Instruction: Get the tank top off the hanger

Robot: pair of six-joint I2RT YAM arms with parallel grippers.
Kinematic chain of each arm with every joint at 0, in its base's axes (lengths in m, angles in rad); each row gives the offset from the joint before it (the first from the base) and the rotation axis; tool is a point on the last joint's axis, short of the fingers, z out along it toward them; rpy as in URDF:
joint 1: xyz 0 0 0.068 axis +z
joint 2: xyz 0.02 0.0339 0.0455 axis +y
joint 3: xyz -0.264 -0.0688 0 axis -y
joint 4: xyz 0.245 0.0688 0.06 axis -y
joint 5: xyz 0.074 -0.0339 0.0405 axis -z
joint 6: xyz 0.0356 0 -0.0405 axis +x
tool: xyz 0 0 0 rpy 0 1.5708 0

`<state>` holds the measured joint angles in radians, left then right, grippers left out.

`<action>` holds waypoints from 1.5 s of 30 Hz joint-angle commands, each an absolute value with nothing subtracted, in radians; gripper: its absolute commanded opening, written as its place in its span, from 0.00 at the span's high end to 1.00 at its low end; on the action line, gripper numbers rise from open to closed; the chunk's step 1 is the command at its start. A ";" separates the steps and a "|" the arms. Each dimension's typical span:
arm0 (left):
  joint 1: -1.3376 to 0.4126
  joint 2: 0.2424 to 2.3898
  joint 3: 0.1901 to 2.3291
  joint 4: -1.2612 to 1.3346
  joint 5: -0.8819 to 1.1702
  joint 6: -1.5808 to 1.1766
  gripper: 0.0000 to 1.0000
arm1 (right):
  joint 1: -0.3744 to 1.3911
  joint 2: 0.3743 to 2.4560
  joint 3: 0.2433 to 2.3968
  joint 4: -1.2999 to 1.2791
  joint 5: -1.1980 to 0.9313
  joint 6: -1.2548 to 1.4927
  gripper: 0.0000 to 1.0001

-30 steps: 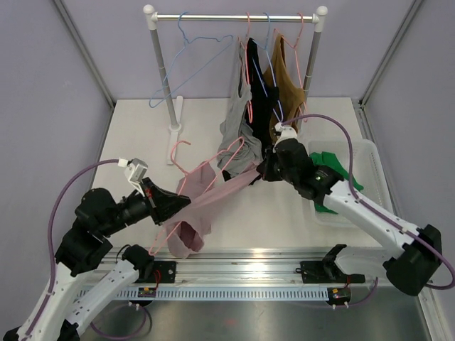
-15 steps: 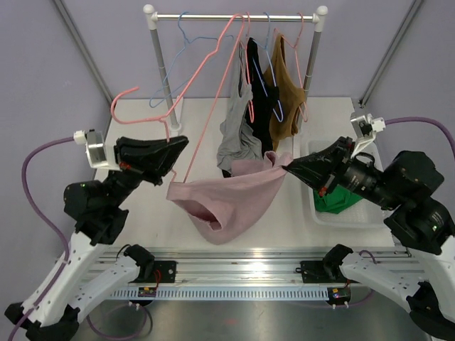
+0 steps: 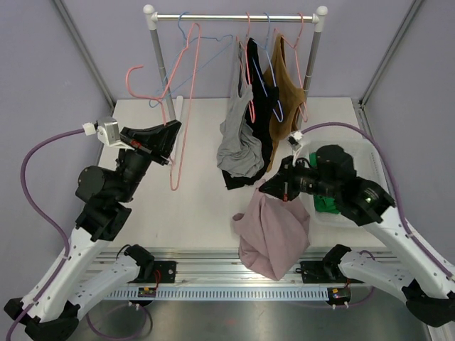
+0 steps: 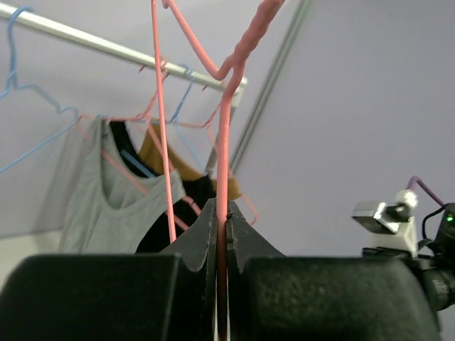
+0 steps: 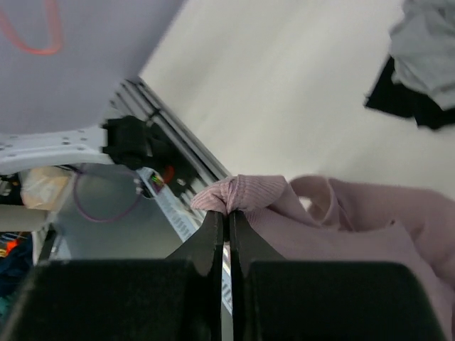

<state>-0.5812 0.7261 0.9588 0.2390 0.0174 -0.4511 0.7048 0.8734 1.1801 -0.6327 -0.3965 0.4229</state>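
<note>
Left gripper point(image 3: 169, 136): jaws clenched on bare pink hanger point(image 4: 225, 156), held aloft. Right gripper point(image 3: 270, 189): jaws pinching pink tank top point(image 3: 274, 231), which hangs free over counter point(image 3: 199, 206) near edge.

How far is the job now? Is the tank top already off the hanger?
Done: the pink tank top is off the pink hanger, which is bare. In hand: the left gripper is shut on the hanger; the right gripper pinches the top, hanging over the table's near edge. Left: probably only setting both down.
</note>
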 commanded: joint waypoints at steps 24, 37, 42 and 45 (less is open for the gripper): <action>-0.520 1.354 1.800 -0.664 -0.106 -0.405 1.00 | 0.842 0.850 1.017 -0.917 0.129 0.537 0.01; -0.365 1.818 2.324 -0.641 0.120 -0.373 1.00 | 0.842 0.721 0.976 -0.838 0.003 0.511 0.00; -0.289 1.933 2.423 -0.653 0.127 -0.420 1.00 | 0.842 0.727 0.962 -0.833 -0.034 0.518 0.01; -0.278 1.919 2.401 -0.657 0.123 -0.426 1.00 | 0.842 0.724 0.947 -0.825 -0.048 0.520 0.01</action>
